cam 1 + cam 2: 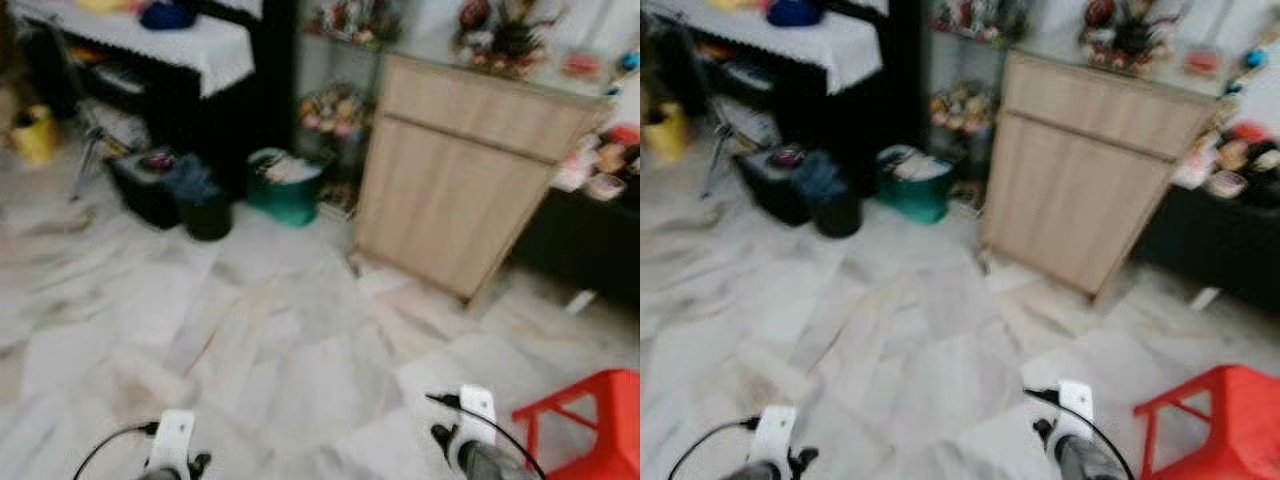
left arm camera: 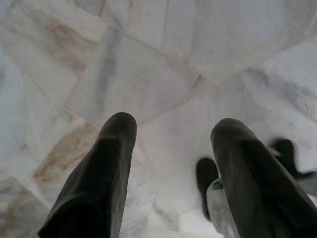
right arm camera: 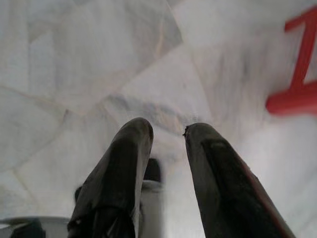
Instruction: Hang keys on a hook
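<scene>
Both arms hang low over a pale marble floor (image 1: 280, 340), their wrists at the bottom edge of the eye views, left arm (image 1: 172, 440) and right arm (image 1: 475, 420). In the left wrist view my left gripper (image 2: 173, 126) is open, its two black fingers wide apart with bare floor between them. In the right wrist view my right gripper (image 3: 168, 130) is open by a narrower gap and holds nothing. The eye views are blurred.
A light wooden cabinet (image 1: 460, 170) stands ahead to the right, with ornaments on top. A red plastic stool (image 1: 590, 420) is close by my right arm. A green basket (image 1: 290, 190), a black bin (image 1: 205, 205) and a cloth-covered table (image 1: 200, 40) are at the far left.
</scene>
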Robot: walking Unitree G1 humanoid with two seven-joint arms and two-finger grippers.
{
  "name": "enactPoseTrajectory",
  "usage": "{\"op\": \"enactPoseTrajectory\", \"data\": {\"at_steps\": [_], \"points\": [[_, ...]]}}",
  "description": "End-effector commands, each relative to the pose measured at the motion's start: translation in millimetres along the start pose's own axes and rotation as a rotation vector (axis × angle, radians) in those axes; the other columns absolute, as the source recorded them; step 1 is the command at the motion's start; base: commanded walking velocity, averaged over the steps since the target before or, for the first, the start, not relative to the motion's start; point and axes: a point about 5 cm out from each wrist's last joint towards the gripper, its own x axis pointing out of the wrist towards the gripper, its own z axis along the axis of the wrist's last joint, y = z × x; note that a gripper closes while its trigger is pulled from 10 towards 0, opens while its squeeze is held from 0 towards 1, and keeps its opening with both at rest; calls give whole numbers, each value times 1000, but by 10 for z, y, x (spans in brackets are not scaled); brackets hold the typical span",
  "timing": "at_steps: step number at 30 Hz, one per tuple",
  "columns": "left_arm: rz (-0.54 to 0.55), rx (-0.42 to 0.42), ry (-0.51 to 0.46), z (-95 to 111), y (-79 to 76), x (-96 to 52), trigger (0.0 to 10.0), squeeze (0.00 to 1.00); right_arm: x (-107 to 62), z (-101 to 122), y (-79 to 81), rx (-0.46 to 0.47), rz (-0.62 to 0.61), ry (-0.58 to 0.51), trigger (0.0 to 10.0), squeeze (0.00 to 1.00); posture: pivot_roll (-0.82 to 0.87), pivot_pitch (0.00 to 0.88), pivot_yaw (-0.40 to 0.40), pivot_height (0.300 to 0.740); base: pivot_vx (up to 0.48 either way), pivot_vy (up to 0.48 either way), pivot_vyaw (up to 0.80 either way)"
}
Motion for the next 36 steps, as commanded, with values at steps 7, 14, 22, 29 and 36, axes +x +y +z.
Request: {"op": "enactPoseTrajectory", "data": {"at_steps": [7,14,22,29,36], "points": [[-18,-2,16,-6,-68,9,10000,0,-12,42,-79,8,-27,-18,10000,0,49,0,-24,740,0,0,-744],[-13,3,5,6,-38,7,10000,0,-7,27,-53,23,-27,-10,10000,0,85,0,-30,740,0,0,-744],[5,6,7,-20,53,-9,10000,0,5,8,32,97,-13,-53,10000,0,107,0,-13,740,0,0,-558],[20,1,15,-70,75,-22,10000,0,2,-25,23,67,-12,-44,10000,0,97,0,-37,740,0,-157,0],[-19,10,8,-80,-50,-14,10000,0,-18,-8,-105,118,-59,-78,10000,0,88,0,-45,740,0,-281,0]]}}
